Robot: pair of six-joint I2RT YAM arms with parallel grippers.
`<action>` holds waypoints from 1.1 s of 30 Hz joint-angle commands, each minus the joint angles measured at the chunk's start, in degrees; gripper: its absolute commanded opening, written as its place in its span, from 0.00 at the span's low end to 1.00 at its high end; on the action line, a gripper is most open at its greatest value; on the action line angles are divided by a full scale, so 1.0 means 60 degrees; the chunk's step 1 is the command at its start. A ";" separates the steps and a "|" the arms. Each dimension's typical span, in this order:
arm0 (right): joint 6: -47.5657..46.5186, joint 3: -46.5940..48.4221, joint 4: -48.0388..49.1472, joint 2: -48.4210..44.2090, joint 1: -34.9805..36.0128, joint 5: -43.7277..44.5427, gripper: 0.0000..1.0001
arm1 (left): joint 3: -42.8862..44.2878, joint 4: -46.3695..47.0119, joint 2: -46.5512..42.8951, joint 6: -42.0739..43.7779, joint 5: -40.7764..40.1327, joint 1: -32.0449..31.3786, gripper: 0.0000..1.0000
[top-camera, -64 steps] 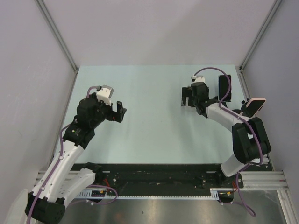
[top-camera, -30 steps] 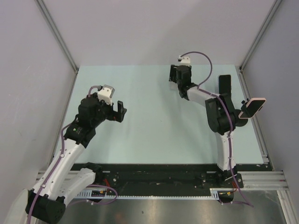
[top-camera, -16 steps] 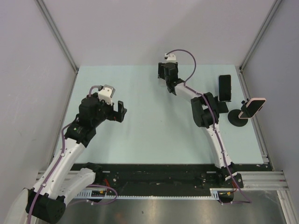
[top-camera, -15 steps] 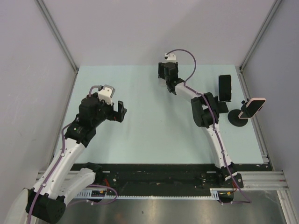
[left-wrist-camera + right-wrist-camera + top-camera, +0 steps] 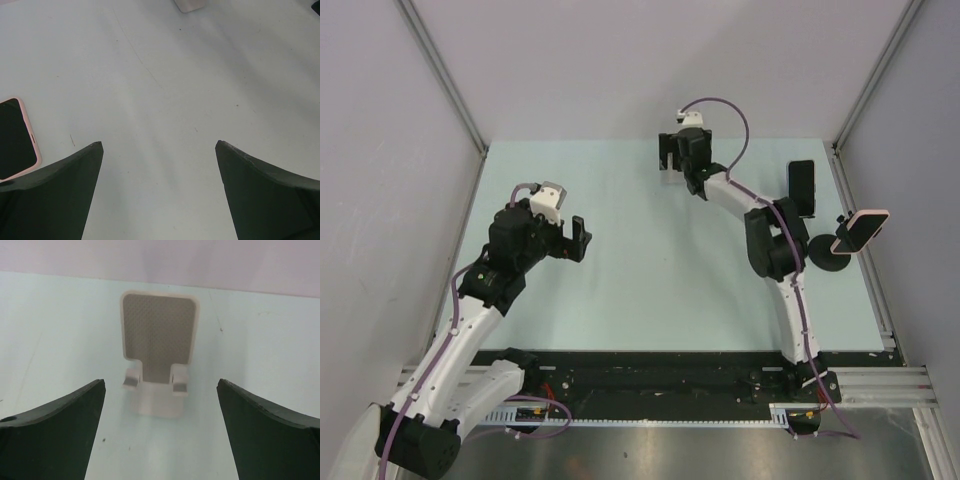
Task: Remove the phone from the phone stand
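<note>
Starting at the near edge, two robot arms rise onto a pale green table [image 5: 650, 290]. The left arm bends over the left half, and the left gripper [image 5: 583, 238] hangs above bare tabletop, fingers spread wide with nothing between them. Its wrist camera shows the two dark fingers well apart over the surface. At that view's left edge a phone [image 5: 15, 137] lies flat on the table, black screen up in a pink case and partly cut off. A pale block [image 5: 190, 5] is clipped by the top edge, with too little showing to say what it is. Farther back on the right, seen from above, a black round base [image 5: 823, 260] carries a tilted pink-rimmed panel [image 5: 861, 231] near the table's right edge. Just beyond that base, a black slab stands propped up near the far right corner, touching neither gripper. The right arm stretches past the slab toward the far middle of the table. There the right gripper [image 5: 667, 162] hovers close to the back wall [image 5: 160, 255], also released and holding nothing. Its wrist camera looks between its open fingers at a beige stand [image 5: 160, 340]. The stand is upright on the table, its ribbed back plate and two small front lips empty, with the back wall just behind. From above only part of the stand can be made out.
</note>
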 commanded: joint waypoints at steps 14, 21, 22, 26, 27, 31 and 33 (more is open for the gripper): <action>-0.0802 -0.4318 -0.2182 -0.7467 -0.2495 -0.1243 1.00 | 0.0011 0.0277 -0.0486 0.0057 0.0150 -0.0040 1.00; -0.0466 -0.4919 -0.2800 -0.7747 -0.4137 -0.1800 1.00 | 0.0011 0.0291 -0.0515 0.0057 0.0165 -0.0040 1.00; -0.0422 -0.4978 -0.2799 -0.7616 -0.4198 -0.1902 1.00 | 0.0011 0.0291 -0.0515 0.0057 0.0150 -0.0040 1.00; -0.0378 -0.4993 -0.2946 -0.7206 -0.4944 -0.1932 1.00 | -0.0004 0.0277 -0.0516 0.0057 0.0092 -0.0040 1.00; -0.0479 -0.4993 -0.2960 -0.7118 -0.5018 -0.1976 1.00 | -0.0004 0.0291 -0.0515 0.0042 0.0091 -0.0040 1.00; -0.0831 -0.4979 -0.2814 -0.6693 -0.5384 -0.2458 1.00 | 0.0011 0.0277 -0.0501 0.0057 0.0150 -0.0040 1.00; -0.0875 -0.4993 -0.2712 -0.6444 -0.5472 -0.2577 1.00 | -0.0004 0.0277 -0.0486 0.0057 0.0165 -0.0040 1.00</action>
